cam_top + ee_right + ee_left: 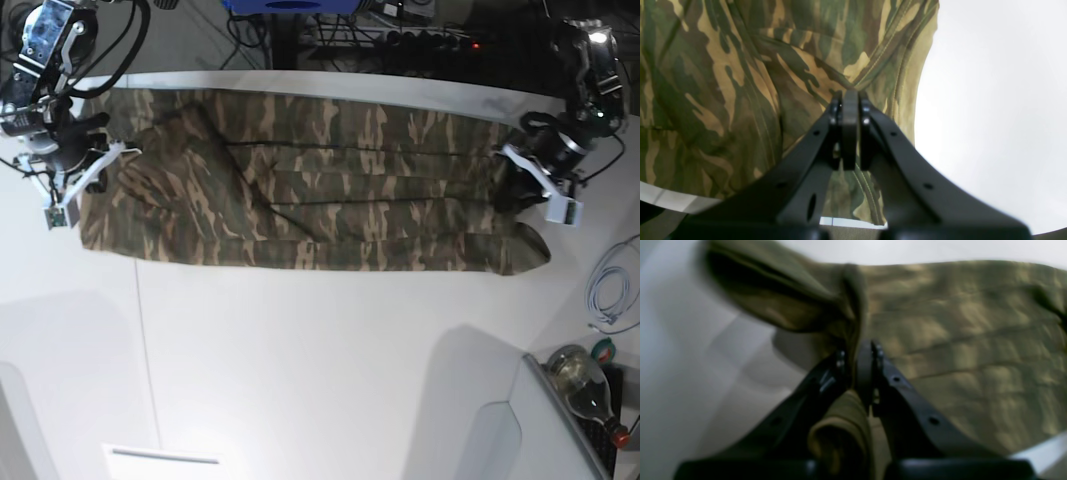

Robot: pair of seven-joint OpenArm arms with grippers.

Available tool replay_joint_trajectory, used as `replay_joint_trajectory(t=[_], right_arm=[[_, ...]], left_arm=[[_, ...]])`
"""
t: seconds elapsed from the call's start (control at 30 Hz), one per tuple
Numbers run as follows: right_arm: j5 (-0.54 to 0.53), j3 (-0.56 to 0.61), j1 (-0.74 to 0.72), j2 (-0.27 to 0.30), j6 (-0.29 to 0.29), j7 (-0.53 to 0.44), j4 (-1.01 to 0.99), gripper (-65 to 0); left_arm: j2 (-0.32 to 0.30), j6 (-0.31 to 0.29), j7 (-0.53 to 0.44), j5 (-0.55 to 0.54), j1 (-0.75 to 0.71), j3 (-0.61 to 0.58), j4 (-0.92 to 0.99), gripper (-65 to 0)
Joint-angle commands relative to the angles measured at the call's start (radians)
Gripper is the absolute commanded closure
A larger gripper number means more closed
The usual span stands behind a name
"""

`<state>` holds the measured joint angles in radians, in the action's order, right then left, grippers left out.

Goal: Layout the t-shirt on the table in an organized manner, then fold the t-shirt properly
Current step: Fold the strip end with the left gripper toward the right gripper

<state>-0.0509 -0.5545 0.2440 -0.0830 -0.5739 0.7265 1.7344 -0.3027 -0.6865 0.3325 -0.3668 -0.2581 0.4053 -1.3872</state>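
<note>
The camouflage t-shirt point(310, 190) lies stretched out wide across the far part of the white table point(320, 360). My right gripper point(98, 165), at the left of the base view, holds its left end. In the right wrist view that gripper point(850, 96) is shut, with a hem seam of the t-shirt point(740, 83) puckering into its tips. My left gripper point(515, 195) is at the shirt's right end. In the blurred left wrist view that gripper point(858, 355) is shut on a bunched fold of the t-shirt point(957, 340), lifted a little off the table point(690, 356).
Cables point(605, 295) and a bottle point(580, 375) lie off the table's right edge. A thin dark seam line point(145, 360) runs down the tabletop on the left. Dark equipment and wires point(400, 35) crowd the space behind the far edge.
</note>
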Motion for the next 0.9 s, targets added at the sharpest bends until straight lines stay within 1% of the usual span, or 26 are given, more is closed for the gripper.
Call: replay_joint_trajectory(t=[0.0,0.1,0.2,0.33,0.43,0.6,0.73,0.87], right_arm=[[-0.011,-0.002,-0.010,0.005,-0.001,-0.015,0.019,-0.8],[-0.011,-0.002,-0.010,0.005,-0.001,-0.015,0.019,-0.8],[-0.011,-0.002,-0.010,0.005,-0.001,-0.015,0.019,-0.8],[-0.011,-0.002,-0.010,0.005,-0.001,-0.015,0.019,-0.8],[-0.011,-0.002,-0.010,0.005,-0.001,-0.015,0.019,-0.8],[-0.011,-0.002,-0.007,0.005,-0.001,-0.015,0.019,-0.8],[-0.011,-0.002,-0.007,0.005,-0.001,-0.015,0.019,-0.8],[-0.011,-0.002,-0.010,0.005,-0.001,-0.015,0.019,-0.8]], left_arm=[[-0.016,0.018,-0.023,-0.014,-0.010,-0.038,-0.042,0.0],[-0.016,0.098,-0.023,-0.014,-0.019,-0.187,-0.079,0.0],[-0.011,0.155,-0.023,-0.014,-0.011,-0.328,-0.080,0.0],[0.030,0.244,-0.023,-0.014,0.035,-0.471,-0.056,0.0],[0.064,0.256,-0.023,-0.014,0.078,-0.530,-0.011,0.0],[0.113,0.258,-0.023,-0.014,0.108,-0.558,0.052,0.0],[0.124,0.258,-0.023,-0.014,0.116,-0.558,0.059,0.0],[0.124,0.258,-0.022,-0.014,0.110,-0.558,-0.001,0.0]])
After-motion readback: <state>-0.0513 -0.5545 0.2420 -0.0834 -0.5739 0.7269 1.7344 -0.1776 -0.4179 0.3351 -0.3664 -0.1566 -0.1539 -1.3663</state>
